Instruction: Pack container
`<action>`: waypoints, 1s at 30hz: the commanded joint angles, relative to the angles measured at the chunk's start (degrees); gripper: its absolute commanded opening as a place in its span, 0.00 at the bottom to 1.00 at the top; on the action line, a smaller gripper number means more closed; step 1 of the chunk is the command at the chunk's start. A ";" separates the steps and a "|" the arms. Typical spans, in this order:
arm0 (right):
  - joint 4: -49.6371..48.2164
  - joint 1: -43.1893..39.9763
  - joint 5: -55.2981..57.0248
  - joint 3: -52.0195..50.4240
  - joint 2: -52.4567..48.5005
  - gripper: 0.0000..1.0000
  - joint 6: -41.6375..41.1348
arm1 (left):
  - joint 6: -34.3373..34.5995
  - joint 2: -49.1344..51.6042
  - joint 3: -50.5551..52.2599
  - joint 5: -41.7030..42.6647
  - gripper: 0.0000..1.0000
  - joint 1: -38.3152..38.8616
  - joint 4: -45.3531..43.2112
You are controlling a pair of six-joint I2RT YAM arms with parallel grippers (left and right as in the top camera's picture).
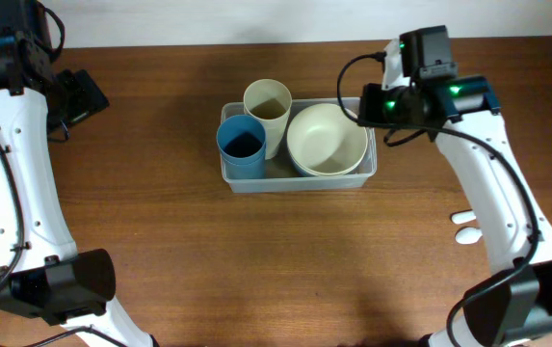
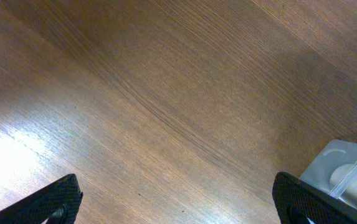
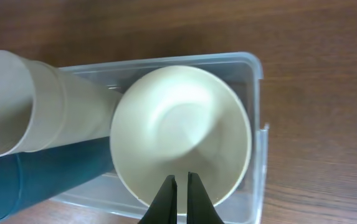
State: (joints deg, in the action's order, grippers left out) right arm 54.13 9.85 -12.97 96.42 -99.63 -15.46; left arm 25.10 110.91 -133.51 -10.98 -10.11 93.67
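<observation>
— Where is the container sitting?

— In the middle of the table, long side running left to right. A cream cup stands in its back left corner and a blue cup just in front of that, the two touching. A cream bowl fills the right half, open side up.

— And your right gripper?

— It hangs at the right end of the container, over the bowl. My fingers are drawn narrow, with only a thin slit between them. From the wrist view I cannot tell whether they touch the bowl's rim or hover just above it.

— Your left gripper?

— Spread wide and holding nothing. One fingertip shows in each bottom corner of the wrist view, with bare wood between them. It is off to the far left of the table, well apart from the container.
</observation>
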 commanded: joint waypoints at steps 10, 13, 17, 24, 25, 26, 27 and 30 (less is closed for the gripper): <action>-3.21 9.94 1.64 1.03 -5.49 0.04 -5.05 | -0.48 -0.22 -0.46 -0.42 1.00 -0.17 0.04; -3.78 10.01 1.33 1.03 -6.75 0.04 -6.10 | -0.48 -0.22 -0.46 -0.44 1.00 -0.17 0.04; -4.55 10.03 1.03 1.03 -8.31 0.04 -6.08 | -0.48 -0.22 -0.46 -0.42 1.00 -0.17 0.04; -9.42 10.03 0.98 1.03 -10.71 0.04 -10.49 | -0.48 -0.22 -0.46 -0.42 1.00 -0.17 0.04; -10.12 10.03 0.92 1.01 -10.75 0.04 -10.62 | -0.48 -0.22 -0.46 -0.42 1.00 -0.17 0.04; -10.40 10.03 0.92 1.01 -10.78 0.04 -10.88 | -0.48 -0.22 -0.46 -0.42 1.00 -0.17 0.04; -10.75 10.03 0.79 1.01 -10.80 0.04 -11.26 | -0.48 -0.22 -0.46 -0.42 1.00 -0.17 0.04; -11.32 10.03 -0.11 1.01 -10.86 0.04 -11.63 | -0.48 -0.24 -0.46 -0.42 1.00 -0.17 0.04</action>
State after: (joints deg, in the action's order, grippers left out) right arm 43.31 19.90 -12.91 96.42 -110.00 -25.36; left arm 25.10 110.91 -133.51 -11.00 -10.11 93.67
